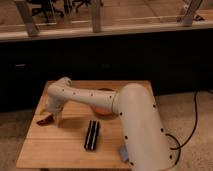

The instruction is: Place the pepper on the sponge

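Pepper lies on the table, just beside the pincer

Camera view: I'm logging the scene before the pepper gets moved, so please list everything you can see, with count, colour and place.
table: one, light wood, centre of view
pepper: one, dark red-brown, near the table's left edge, right beside the gripper
black ridged bar: one, black, middle of the table
orange bowl: one, orange, back of the table, mostly hidden behind the arm
sponge: one, blue-grey, front right of the table, partly hidden by the arm
cable: one, black, on the floor at right
arm: one, white, reaching across the table toward its left side
gripper: one, low over the table's left side, next to the pepper
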`<state>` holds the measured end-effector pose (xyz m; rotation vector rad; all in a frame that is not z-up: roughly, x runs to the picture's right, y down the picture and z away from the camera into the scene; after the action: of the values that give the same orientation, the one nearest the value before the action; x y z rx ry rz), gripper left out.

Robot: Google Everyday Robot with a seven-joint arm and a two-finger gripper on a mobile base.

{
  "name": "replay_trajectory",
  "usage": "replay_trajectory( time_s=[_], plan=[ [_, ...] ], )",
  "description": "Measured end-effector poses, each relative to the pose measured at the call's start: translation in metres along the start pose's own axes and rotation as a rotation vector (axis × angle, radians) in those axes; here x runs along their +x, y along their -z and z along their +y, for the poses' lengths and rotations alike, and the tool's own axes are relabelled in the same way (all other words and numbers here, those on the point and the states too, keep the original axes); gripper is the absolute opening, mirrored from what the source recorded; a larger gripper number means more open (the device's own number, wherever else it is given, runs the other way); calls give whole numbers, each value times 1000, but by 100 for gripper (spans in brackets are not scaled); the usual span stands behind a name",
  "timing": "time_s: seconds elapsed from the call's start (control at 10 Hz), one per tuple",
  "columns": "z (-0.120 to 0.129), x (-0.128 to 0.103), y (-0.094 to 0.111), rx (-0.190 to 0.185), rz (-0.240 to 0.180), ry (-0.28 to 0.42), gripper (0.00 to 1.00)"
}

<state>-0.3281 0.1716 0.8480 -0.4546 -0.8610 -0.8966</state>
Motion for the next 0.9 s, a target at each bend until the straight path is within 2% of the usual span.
replay_trajectory(
  time_s=[0.3,0.5,0.9],
  plan=[
    [0,-1,-3,0,-14,2,16],
    [1,-1,-1,7,-17,-1,1],
    [2,-1,1,14,-15,-4,0]
  ],
)
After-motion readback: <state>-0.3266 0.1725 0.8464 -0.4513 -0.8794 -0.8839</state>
